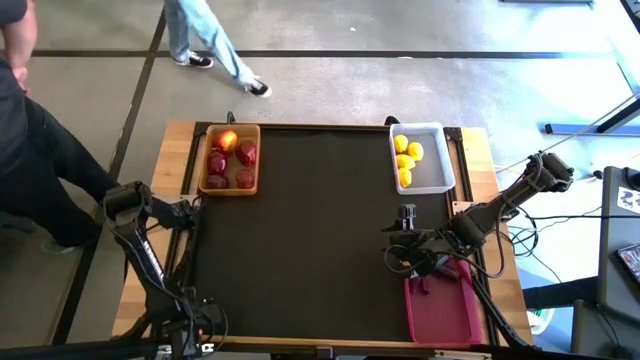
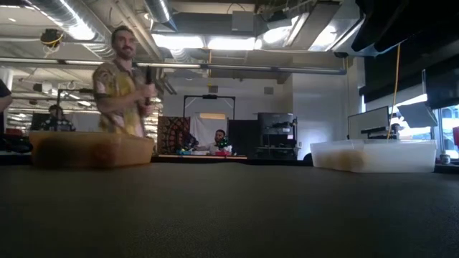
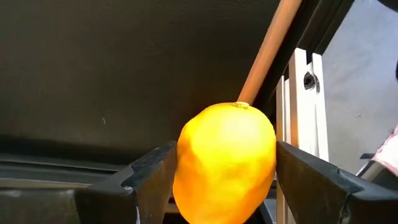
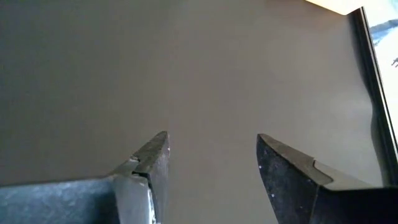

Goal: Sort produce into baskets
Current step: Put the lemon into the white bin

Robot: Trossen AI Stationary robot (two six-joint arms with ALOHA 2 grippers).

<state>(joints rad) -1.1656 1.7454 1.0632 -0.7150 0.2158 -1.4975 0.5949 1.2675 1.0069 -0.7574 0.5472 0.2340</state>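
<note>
My left gripper (image 3: 227, 180) is shut on a yellow lemon-sized fruit (image 3: 225, 163) at the mat's left edge; in the high view the arm (image 1: 150, 215) covers it. The tan plastic basket (image 1: 204, 160) at the far left holds dark red round fruits (image 1: 245, 155) and one orange-yellow fruit (image 1: 228, 140). The white basket (image 1: 440, 160) at the far right holds yellow fruits (image 1: 405, 160). The magenta basket (image 1: 445, 310) sits at the near right. Beside it, above the bare mat, my right gripper (image 4: 211, 162) (image 1: 407, 222) stands open with nothing between its fingers. My left gripper pinches the yellow fruit between its two fingers, one on each of two opposite sides (image 3: 184, 168). The fruit's pointed end (image 3: 241, 104) faces away from the gripper, over the mat's edge. Whether the fruit touches the table does not show.
A wooden strip and a metal frame rail (image 3: 301, 106) run along the table edge next to the held fruit. A person (image 1: 30, 150) stands close to the table's left side, another walks past the far side (image 1: 210, 45). The mat's middle (image 1: 320, 230) is bare.
</note>
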